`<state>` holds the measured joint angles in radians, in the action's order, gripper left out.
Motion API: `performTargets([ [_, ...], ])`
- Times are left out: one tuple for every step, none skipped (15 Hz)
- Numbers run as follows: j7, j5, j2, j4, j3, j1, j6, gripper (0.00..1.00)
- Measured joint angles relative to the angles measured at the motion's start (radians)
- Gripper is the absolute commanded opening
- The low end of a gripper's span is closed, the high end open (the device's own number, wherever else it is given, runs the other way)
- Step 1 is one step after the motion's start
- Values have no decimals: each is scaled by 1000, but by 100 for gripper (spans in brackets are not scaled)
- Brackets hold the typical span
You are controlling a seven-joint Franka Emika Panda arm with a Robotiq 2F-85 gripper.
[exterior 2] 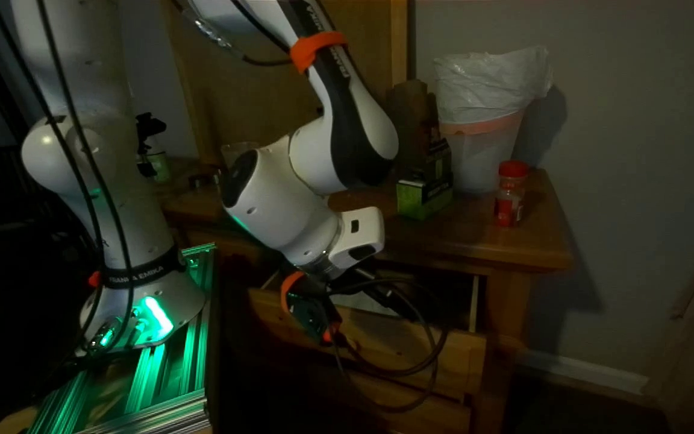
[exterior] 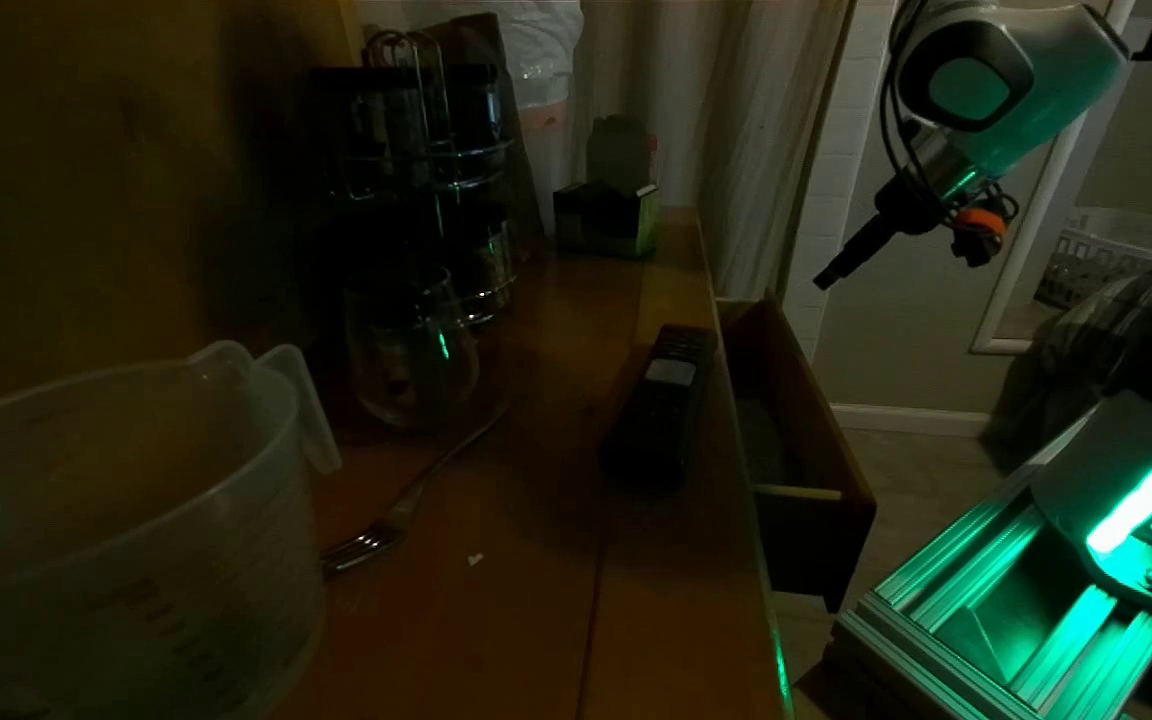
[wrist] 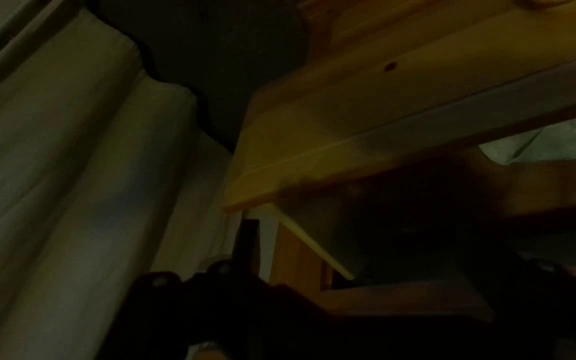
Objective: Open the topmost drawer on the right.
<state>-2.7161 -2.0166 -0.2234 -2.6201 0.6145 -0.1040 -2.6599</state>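
Drawer [exterior 2: 413, 343]: stands pulled out below the front edge of the counter [exterior 2: 479, 244], near the corner by the red-lidded jar [exterior 2: 509, 196].
Gripper [exterior: 824, 281]: wide-set in wrist view; off that front edge, right at the drawer.
Dark remote [exterior: 660, 412]: lies along front edge.

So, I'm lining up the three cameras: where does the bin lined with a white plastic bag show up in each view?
In an exterior view: the bin, at the top edge, left of centre.
In an exterior view: the bin, upper part, right of centre.
Wrist view: not in it.
Shared landmark: the open top drawer, in all three.
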Motion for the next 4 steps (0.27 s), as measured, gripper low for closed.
performTargets([
  [0,23,40,-22,15,11,0,100],
  [6,56,81,-41,40,7,0,100],
  [-2,71,120,-58,53,8,0,100],
  [2,102,161,-74,63,6,-3,100],
])
